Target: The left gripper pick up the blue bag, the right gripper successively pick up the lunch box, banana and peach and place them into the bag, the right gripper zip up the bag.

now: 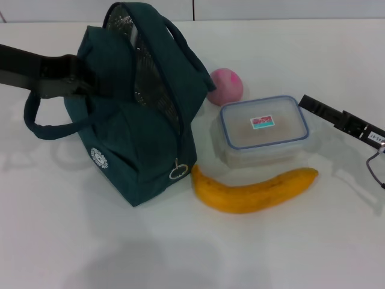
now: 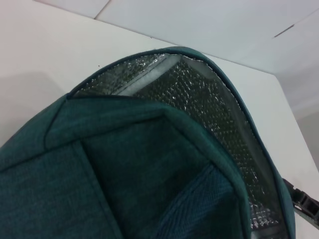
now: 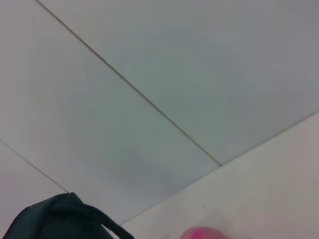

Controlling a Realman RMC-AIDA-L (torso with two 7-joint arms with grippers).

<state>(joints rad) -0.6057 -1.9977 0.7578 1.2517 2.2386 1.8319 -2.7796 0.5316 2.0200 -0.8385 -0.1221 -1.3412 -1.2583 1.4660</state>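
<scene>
**A:** Left gripper first: it reaches in from the left edge and sits pressed against the upper left side of the blue bag, right where the fabric bunches. Is it clamped on the cloth? I cannot tell, the fingertips are buried against the dark fabric.

**B:** And the bag itself?

**A:** Standing on the white table, mouth unzipped, silver foil lining showing inside the opening. One loop handle droops off the left side, the other arches over the top. The round white logo faces front, and the zipper's ring pull hangs at the lower front corner. The left wrist camera is filled with teal cloth and that foil lining.

**B:** What about the right gripper?

**A:** Out at the right edge, close to the lunch box, its black finger lying low over the table. Only part of it shows, so I cannot tell how far it is spread, and it has hold of nothing.

**B:** The food?

**A:** All on the table. The lunch box sits right of the bag, lid on. The banana lies in front of it, one tip just beside the bag's bottom corner. The peach sits behind, near the bag and the box's back corner.
</scene>
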